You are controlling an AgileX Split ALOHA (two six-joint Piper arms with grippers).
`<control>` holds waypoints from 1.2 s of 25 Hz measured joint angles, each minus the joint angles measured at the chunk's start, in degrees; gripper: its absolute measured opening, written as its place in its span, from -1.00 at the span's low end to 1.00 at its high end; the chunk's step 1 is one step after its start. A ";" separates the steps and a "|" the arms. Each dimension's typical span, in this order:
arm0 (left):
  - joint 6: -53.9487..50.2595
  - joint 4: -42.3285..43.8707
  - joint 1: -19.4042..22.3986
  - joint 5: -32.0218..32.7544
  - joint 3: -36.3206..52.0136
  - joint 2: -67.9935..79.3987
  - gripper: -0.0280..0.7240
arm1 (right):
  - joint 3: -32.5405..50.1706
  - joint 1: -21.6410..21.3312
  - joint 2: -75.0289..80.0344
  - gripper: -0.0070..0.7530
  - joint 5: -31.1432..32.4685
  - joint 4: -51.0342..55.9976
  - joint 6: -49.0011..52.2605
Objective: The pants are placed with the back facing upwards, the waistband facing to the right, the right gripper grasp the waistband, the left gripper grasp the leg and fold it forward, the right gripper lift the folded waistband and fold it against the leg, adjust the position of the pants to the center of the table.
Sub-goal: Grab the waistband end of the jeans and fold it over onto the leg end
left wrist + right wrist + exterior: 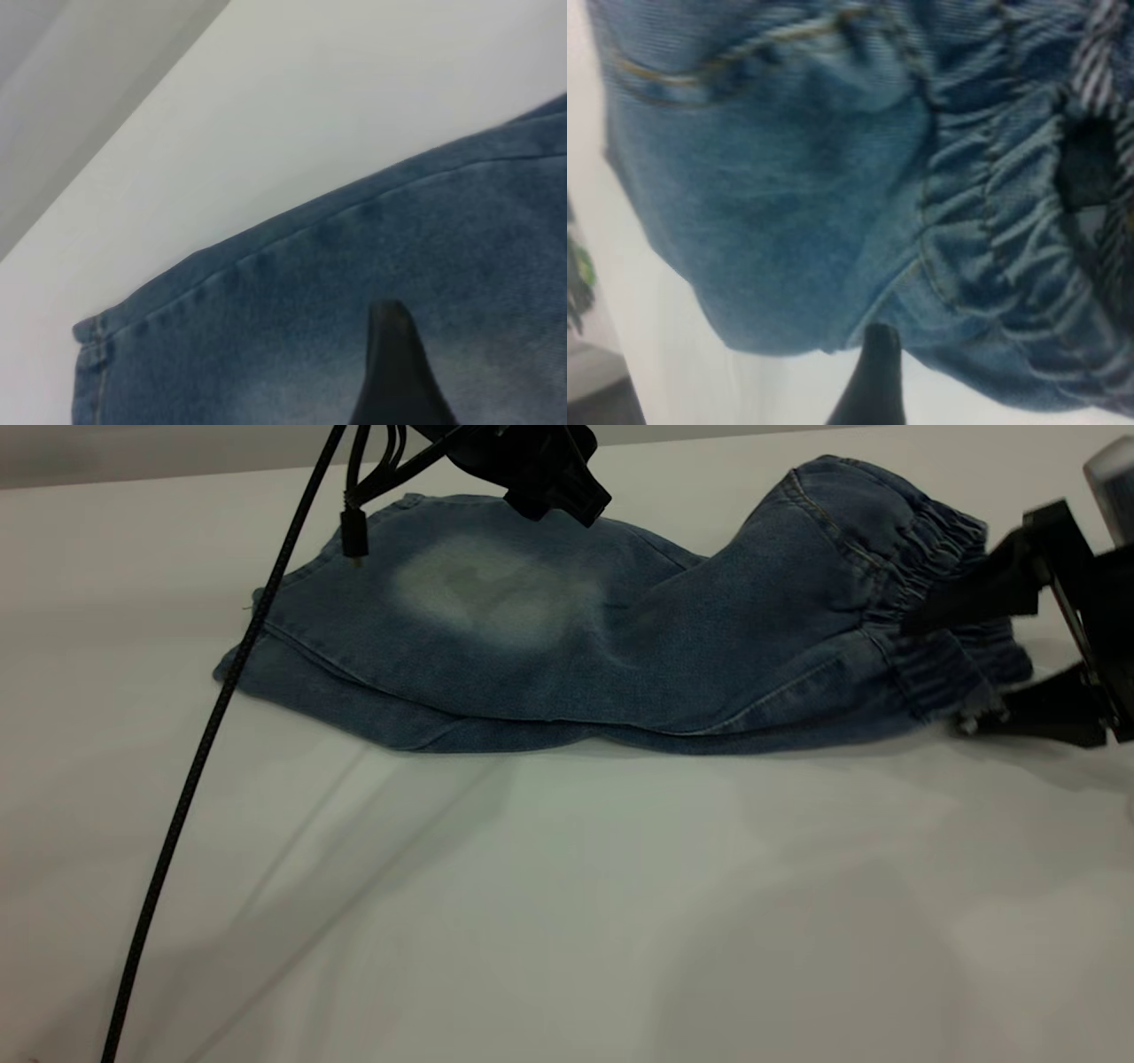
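The pants lie folded lengthwise on the table, blue denim, with a pale faded patch on the top layer. The leg is hidden under that layer. The ruched waistband bulges up at the right end. My right gripper is open and straddles it, one finger on top and the other low by the table. In the right wrist view the gathered waistband fills the right side, with one fingertip at the denim's edge. My left gripper hovers just over the far edge of the pants.
A thick black cable hangs from the left arm down across the table's left side, with a plug dangling over the pants' leg end. The left wrist view shows the hem edge and bare table beyond it.
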 joint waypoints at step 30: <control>-1.46 0.37 -3.89 -2.75 0.00 4.26 0.17 | -2.84 0.00 3.31 0.44 -3.74 8.64 -8.28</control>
